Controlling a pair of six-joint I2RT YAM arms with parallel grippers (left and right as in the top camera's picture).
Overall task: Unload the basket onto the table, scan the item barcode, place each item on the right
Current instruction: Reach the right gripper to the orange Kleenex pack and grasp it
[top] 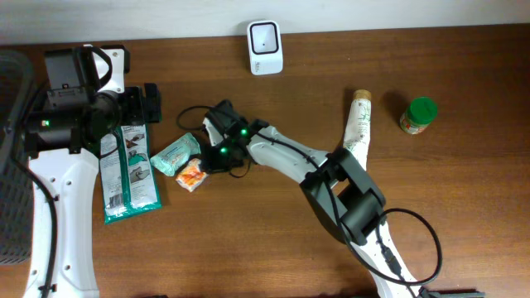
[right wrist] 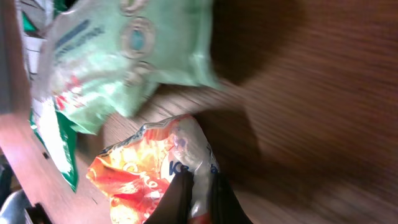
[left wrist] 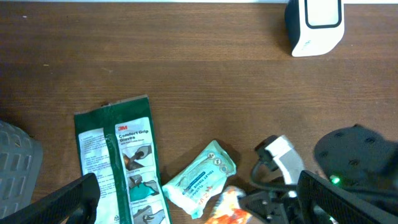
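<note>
A small orange snack packet (top: pixel 191 175) lies on the brown table just right of a mint-green wipes pack (top: pixel 175 154). My right gripper (top: pixel 207 161) is shut on the packet's clear edge; in the right wrist view its two dark fingers (right wrist: pixel 180 199) pinch the orange packet (right wrist: pixel 140 177), with the wipes pack (right wrist: pixel 124 56) above. The white barcode scanner (top: pixel 265 47) stands at the table's back edge, also in the left wrist view as the scanner (left wrist: pixel 314 25). My left gripper (top: pixel 151 103) hangs open and empty over the table; its view shows the orange packet (left wrist: pixel 225 208).
A long green gloves pack (top: pixel 127 174) lies left of the wipes. A white printed tube (top: pixel 359 124) and a green-lidded jar (top: pixel 418 116) sit at the right. A grey basket (top: pixel 12 165) stands at the left edge.
</note>
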